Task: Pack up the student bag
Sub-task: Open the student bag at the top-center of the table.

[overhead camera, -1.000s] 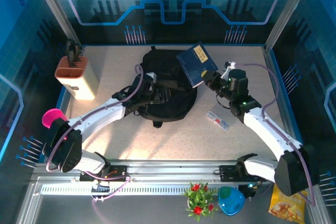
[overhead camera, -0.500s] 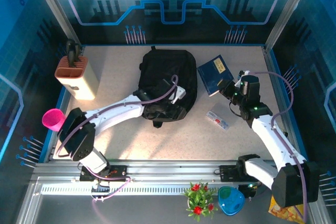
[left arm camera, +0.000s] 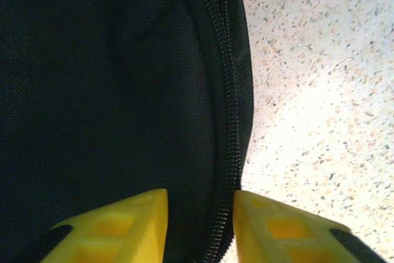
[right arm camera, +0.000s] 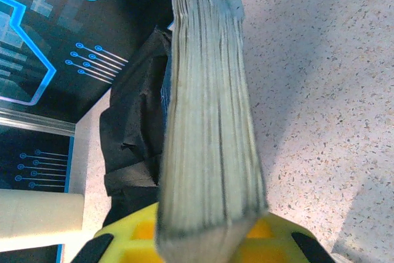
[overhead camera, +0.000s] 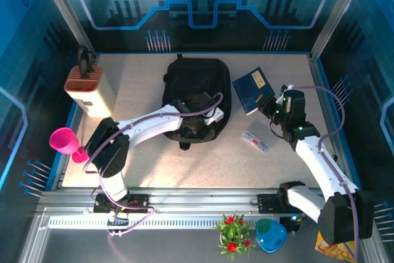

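right of the student bag (overhead camera: 197, 84), my right gripper (overhead camera: 266, 102) pinches the book (overhead camera: 251, 87); bag lies dead centre, long axis pointing away from me; left gripper (left arm camera: 200, 204) straddles its near zip edge (left arm camera: 228, 121), can't tell if clamped

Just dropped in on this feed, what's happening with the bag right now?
The left gripper is down at the bag's near right edge, its fingers either side of the zip; whether they pinch it I can't tell. The right gripper is shut on a blue book, held just to the right of the bag. The book isn't in the bag yet.
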`<control>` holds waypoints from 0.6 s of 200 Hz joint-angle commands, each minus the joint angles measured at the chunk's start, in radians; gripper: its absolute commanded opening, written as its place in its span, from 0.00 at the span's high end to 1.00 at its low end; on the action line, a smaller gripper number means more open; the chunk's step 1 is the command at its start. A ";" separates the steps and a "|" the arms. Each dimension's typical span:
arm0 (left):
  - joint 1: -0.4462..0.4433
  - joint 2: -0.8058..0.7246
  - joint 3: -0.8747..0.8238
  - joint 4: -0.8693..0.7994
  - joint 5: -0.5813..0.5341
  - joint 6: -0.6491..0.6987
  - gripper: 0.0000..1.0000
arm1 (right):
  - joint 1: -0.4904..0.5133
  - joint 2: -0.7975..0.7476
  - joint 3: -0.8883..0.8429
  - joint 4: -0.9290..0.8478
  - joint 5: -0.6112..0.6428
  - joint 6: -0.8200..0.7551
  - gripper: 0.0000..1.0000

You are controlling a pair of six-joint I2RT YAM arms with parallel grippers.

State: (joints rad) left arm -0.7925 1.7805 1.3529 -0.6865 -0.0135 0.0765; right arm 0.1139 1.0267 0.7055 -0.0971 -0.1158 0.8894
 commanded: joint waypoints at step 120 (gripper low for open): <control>0.002 0.003 0.130 -0.072 -0.041 0.026 1.00 | -0.042 -0.101 0.002 -0.049 0.016 -0.029 1.00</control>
State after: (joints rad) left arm -0.7940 1.8198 1.4357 -0.7666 -0.0303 0.1215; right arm 0.0978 0.9798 0.6987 -0.1238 -0.1127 0.8886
